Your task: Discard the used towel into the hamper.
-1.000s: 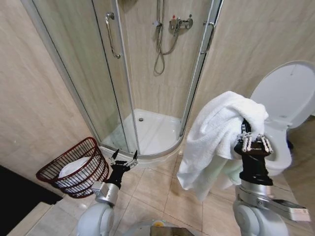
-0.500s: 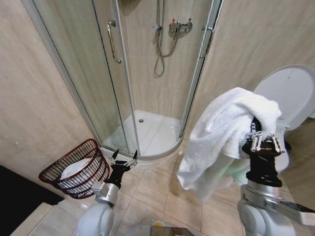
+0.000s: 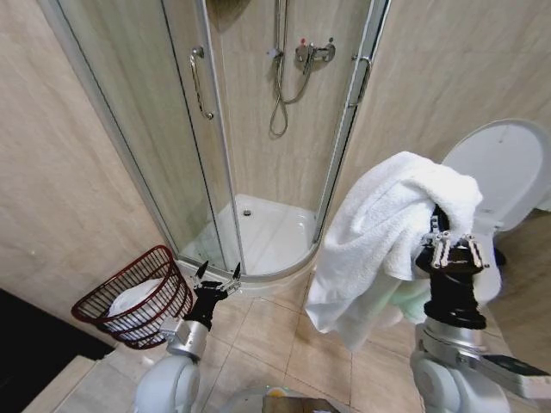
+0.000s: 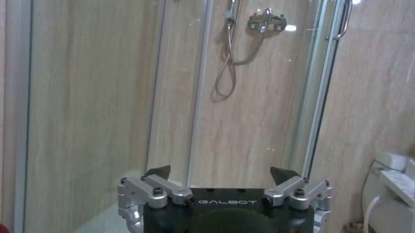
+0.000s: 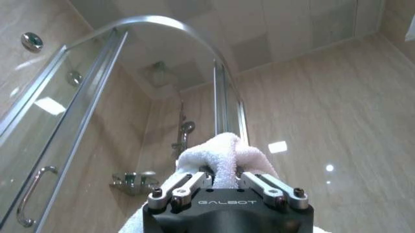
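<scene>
The right gripper (image 5: pixel 226 180) sits at the bottom centre of the frame, pointing up, its jaws closed on a fold of white towel (image 5: pixel 224 154) that bulges out above them. Behind it, the curved chrome top rail (image 5: pixel 170 23) of the shower enclosure arcs across the upper left. A shower head (image 5: pixel 186 128) hangs just left of centre, with the mixer tap (image 5: pixel 135 181) lower left (partly behind glass). A door handle (image 5: pixel 31 195) shows at the far lower left. Beige tiled wall (image 5: pixel 337 121) covers the right side.
</scene>
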Controlling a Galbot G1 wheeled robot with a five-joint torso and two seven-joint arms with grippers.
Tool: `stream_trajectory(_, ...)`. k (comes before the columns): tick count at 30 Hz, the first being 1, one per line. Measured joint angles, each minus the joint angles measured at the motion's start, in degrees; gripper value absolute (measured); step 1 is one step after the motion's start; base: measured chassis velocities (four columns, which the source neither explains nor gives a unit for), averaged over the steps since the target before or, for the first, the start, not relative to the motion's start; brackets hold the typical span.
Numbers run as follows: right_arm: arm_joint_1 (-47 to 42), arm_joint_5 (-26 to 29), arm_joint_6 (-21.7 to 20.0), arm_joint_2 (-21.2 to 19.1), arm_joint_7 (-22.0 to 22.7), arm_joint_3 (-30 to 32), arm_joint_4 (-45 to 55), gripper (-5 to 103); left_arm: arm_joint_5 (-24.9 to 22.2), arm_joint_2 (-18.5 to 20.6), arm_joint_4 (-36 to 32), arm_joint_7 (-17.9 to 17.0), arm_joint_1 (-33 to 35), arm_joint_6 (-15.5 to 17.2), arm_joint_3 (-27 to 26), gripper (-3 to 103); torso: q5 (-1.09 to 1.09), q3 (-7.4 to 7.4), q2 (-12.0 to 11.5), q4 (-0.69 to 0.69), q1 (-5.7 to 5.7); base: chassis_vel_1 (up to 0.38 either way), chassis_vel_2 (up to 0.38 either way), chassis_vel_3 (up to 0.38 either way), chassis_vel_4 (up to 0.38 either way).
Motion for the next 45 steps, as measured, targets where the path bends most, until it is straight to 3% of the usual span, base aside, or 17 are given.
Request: stream_trajectory(45, -1.2, -1.75, 0.79, 0.8, 0.31, -3.84, -0.04, 13, 0.0, 0.0, 0.0, 0.0, 0.0, 0.0, 0.0, 100, 0.0, 6.6, 11.53, 0.0, 4.94, 0.0, 0.0, 0.0, 0.0)
